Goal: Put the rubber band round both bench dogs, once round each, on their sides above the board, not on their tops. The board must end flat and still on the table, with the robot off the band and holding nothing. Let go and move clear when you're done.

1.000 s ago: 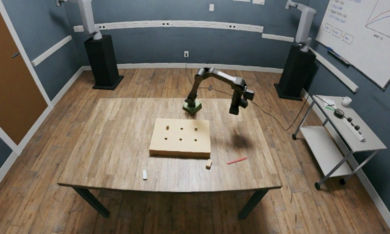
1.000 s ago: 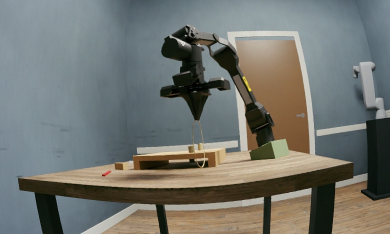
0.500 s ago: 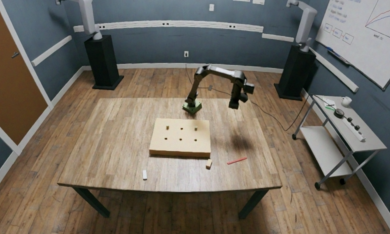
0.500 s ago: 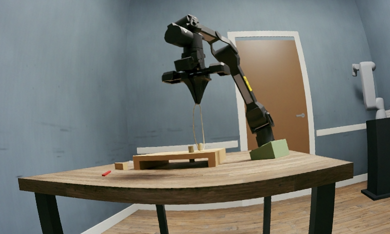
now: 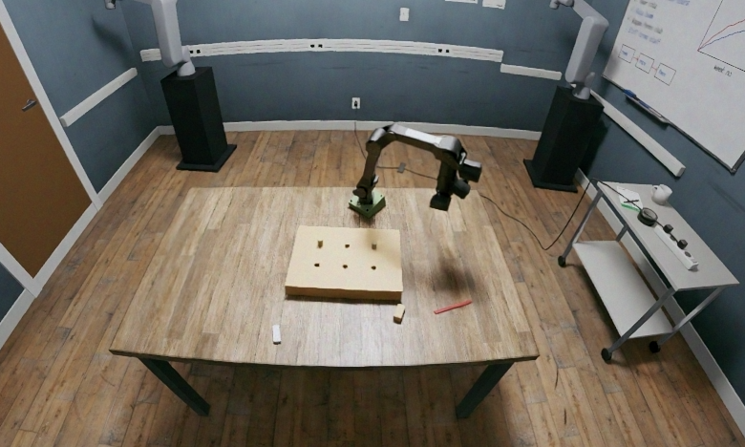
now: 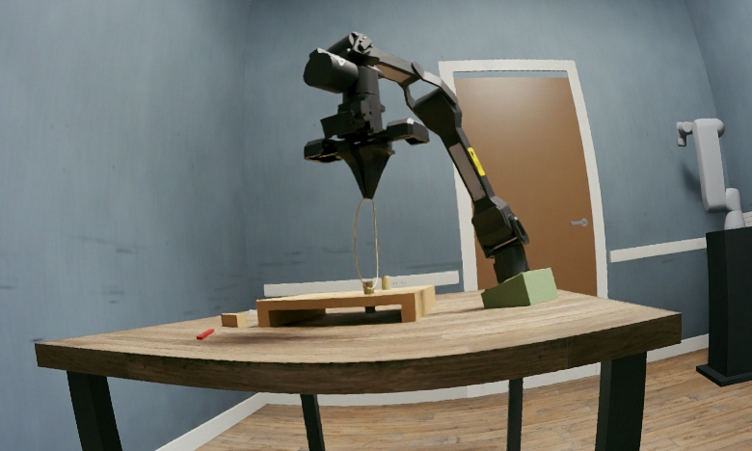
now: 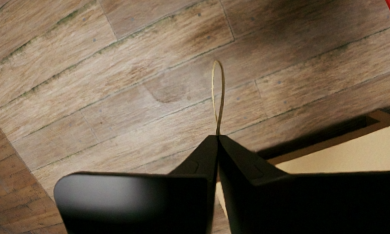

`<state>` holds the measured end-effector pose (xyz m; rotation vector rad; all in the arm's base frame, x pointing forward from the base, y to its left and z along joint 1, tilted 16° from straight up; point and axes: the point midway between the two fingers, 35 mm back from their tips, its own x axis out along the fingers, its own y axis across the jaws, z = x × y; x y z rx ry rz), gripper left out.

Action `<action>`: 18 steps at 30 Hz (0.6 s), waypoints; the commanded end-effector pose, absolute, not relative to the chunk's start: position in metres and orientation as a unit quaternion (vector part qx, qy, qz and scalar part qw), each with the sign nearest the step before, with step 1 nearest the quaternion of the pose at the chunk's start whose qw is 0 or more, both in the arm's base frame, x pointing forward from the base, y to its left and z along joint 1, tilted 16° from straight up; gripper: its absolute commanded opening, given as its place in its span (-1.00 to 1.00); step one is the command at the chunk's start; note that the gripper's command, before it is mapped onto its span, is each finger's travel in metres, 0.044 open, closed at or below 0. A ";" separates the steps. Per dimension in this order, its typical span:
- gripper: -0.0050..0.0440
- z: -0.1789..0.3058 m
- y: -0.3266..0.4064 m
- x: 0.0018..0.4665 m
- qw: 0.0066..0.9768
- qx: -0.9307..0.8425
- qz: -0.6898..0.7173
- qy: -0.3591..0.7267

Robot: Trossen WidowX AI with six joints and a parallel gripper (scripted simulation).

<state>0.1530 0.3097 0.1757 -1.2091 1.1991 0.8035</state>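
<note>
My gripper (image 6: 368,195) is shut on a thin tan rubber band (image 6: 365,241), which hangs down from the fingertips as a long narrow loop, high above the table. The band also shows in the wrist view (image 7: 217,95), below my gripper's closed tips (image 7: 218,136). In the top view my gripper (image 5: 439,203) is to the right of the tan board (image 5: 346,262). The board lies flat on the table with several holes. Two short bench dogs stand in its back row, one at the left (image 5: 319,243) and one at the right (image 5: 373,244).
A small wooden block (image 5: 398,312) and a red stick (image 5: 452,307) lie in front of the board at the right. A small white piece (image 5: 276,332) lies near the table's front edge. The arm's green base (image 5: 367,203) stands behind the board.
</note>
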 end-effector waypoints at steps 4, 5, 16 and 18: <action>-1.00 0.200 0.280 0.201 0.627 -0.467 0.330 0.528; -1.00 0.202 0.275 0.207 0.630 -0.462 0.326 0.532; -1.00 0.215 0.222 0.258 0.658 -0.408 0.290 0.562; -1.00 0.218 0.209 0.267 0.665 -0.396 0.282 0.568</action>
